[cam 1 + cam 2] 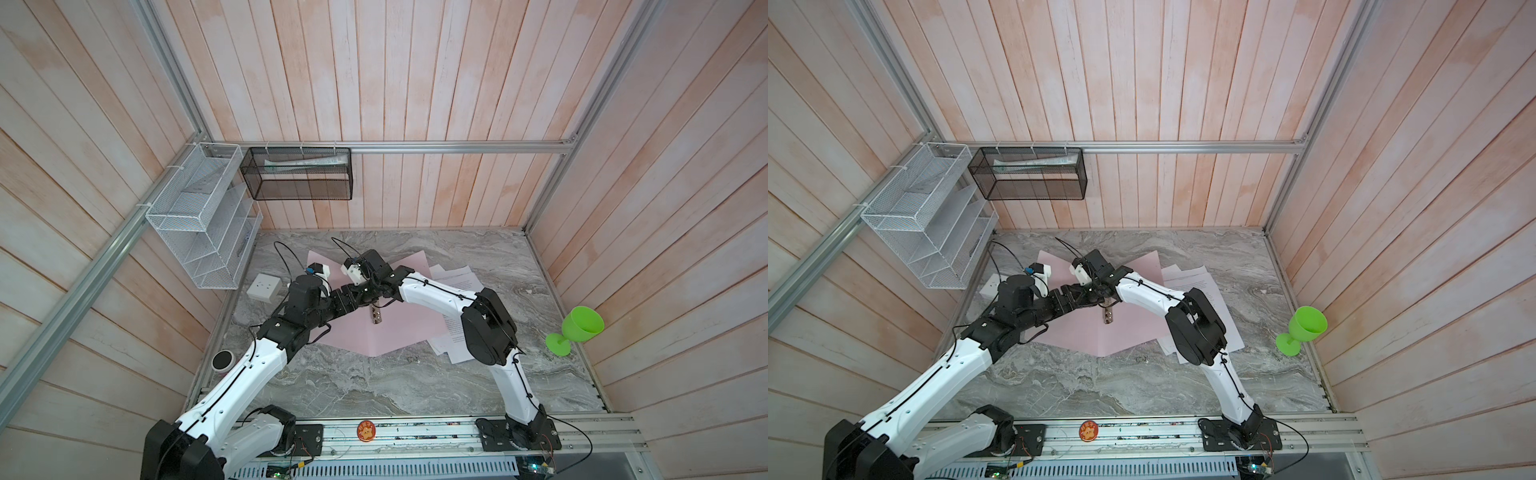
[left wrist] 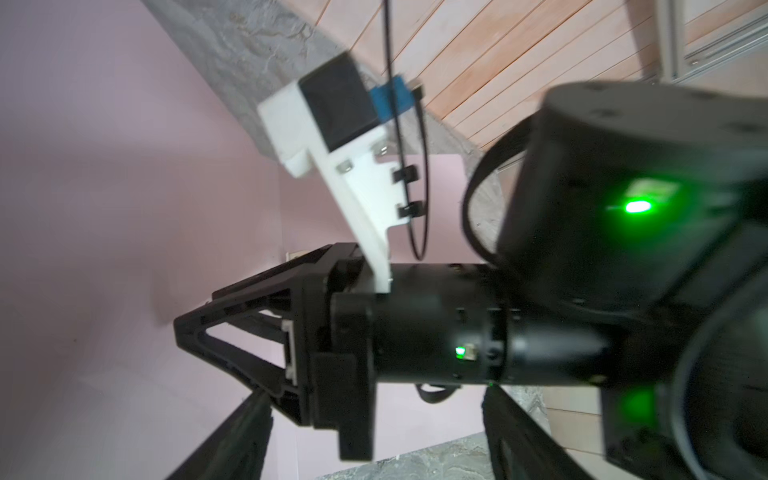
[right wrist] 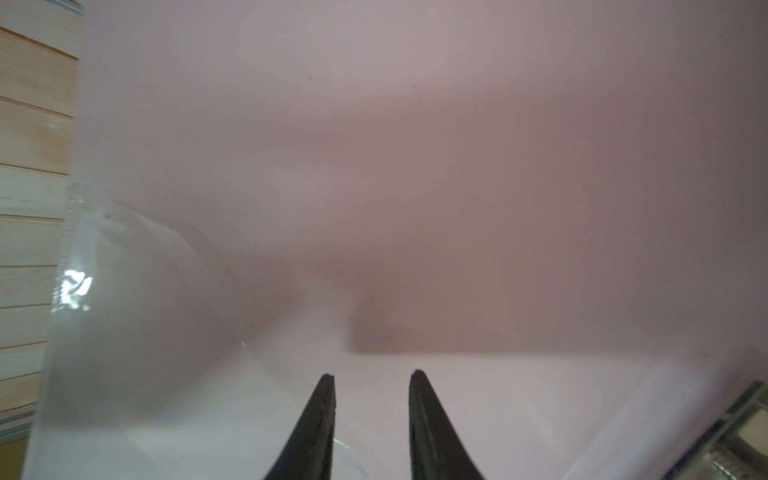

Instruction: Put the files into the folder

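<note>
The pale pink folder (image 1: pixel 386 332) (image 1: pixel 1125 332) lies open on the marble table, with its silver clip (image 1: pixel 376 316) at the spine. White printed files (image 1: pixel 455 278) (image 1: pixel 1187 280) lie spread at its right edge, partly under the right arm. Both grippers meet over the folder's middle, just behind the clip. My left gripper (image 2: pixel 374 465) is open, its fingers (image 2: pixel 232 440) wide apart with the right gripper's body between them. My right gripper (image 3: pixel 372 376) hovers close over the pink folder (image 3: pixel 457 124) with a narrow gap and nothing between its tips. A clear plastic pocket (image 3: pixel 124 332) lies beside it.
A white wire rack (image 1: pixel 199 216) and a black mesh basket (image 1: pixel 299 174) hang on the back left walls. A white socket box (image 1: pixel 264 286) and a round black-topped object (image 1: pixel 223 359) sit at the table's left. A green goblet (image 1: pixel 579 328) stands at the right edge.
</note>
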